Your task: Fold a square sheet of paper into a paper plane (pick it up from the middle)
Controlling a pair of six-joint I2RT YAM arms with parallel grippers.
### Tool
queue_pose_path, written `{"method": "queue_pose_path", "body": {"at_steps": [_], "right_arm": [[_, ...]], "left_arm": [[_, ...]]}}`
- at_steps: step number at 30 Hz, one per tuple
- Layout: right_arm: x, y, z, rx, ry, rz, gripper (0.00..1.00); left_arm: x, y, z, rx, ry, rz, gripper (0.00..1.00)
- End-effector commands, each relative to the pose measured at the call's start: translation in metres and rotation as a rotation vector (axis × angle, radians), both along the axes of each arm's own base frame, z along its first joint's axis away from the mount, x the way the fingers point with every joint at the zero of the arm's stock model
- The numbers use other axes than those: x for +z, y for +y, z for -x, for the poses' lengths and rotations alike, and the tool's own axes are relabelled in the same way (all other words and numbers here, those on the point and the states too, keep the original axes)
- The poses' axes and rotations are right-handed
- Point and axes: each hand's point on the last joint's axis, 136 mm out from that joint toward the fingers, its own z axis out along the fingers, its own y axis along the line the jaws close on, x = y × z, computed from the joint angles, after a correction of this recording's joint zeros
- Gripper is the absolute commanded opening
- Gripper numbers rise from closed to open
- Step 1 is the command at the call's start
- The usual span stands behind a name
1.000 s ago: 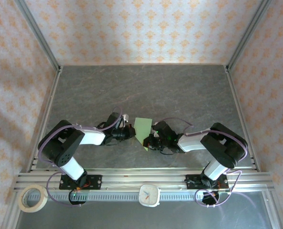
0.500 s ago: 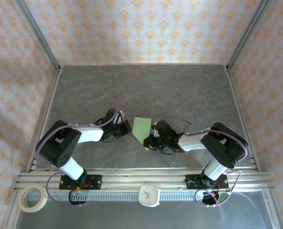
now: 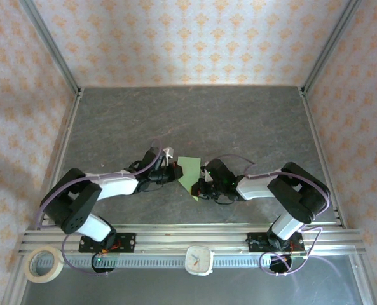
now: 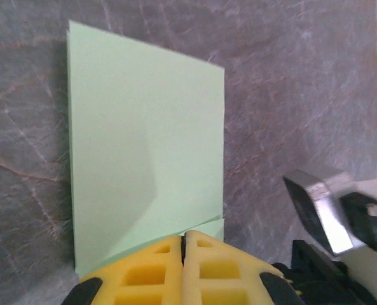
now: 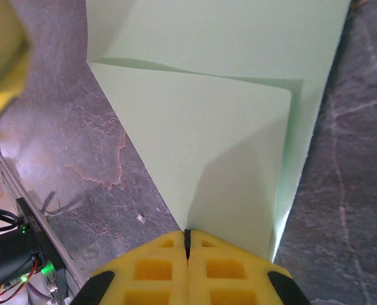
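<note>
Left gripper (image 4: 184, 236) and right gripper (image 5: 187, 232) both clenched shut, the right one's tips at the edge of the sheet of paper (image 3: 188, 173), the left one's raised a little above it.
The partly folded sheet lies between them on the grey marbled table (image 3: 194, 114) near the front, boxed by orange-patterned walls (image 3: 194, 38) — long axis front to back, narrowed tip toward the arm bases.

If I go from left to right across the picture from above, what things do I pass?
First the beige roll of tape → the black left hand → the pale green folded sheet of paper → the black right hand.
</note>
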Motion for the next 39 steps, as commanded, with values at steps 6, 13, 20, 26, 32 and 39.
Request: {"method": "queue_pose_path", "body": {"at_steps": [6, 13, 20, 26, 32, 39], "right_arm": [[-0.016, -0.013, 0.010, -0.009, 0.090, 0.091, 0.00], [0.019, 0.014, -0.014, -0.019, 0.036, -0.005, 0.00], [-0.009, 0.017, -0.025, -0.050, 0.058, 0.060, 0.00], [-0.018, -0.010, 0.002, -0.033, 0.085, 0.103, 0.00], [-0.003, -0.021, 0.015, -0.038, 0.079, 0.067, 0.00], [0.024, 0.012, -0.023, -0.085, 0.010, -0.011, 0.00]], "left_arm": [[-0.048, 0.008, 0.007, -0.007, 0.102, -0.119, 0.00], [-0.055, 0.008, 0.014, -0.007, 0.124, -0.099, 0.00], [-0.055, 0.008, 0.014, -0.004, 0.126, -0.098, 0.00], [-0.057, 0.013, 0.014, 0.006, 0.130, -0.122, 0.00], [-0.060, 0.015, 0.016, 0.017, 0.134, -0.123, 0.00], [-0.058, 0.015, 0.017, 0.022, 0.133, -0.110, 0.00]]}}
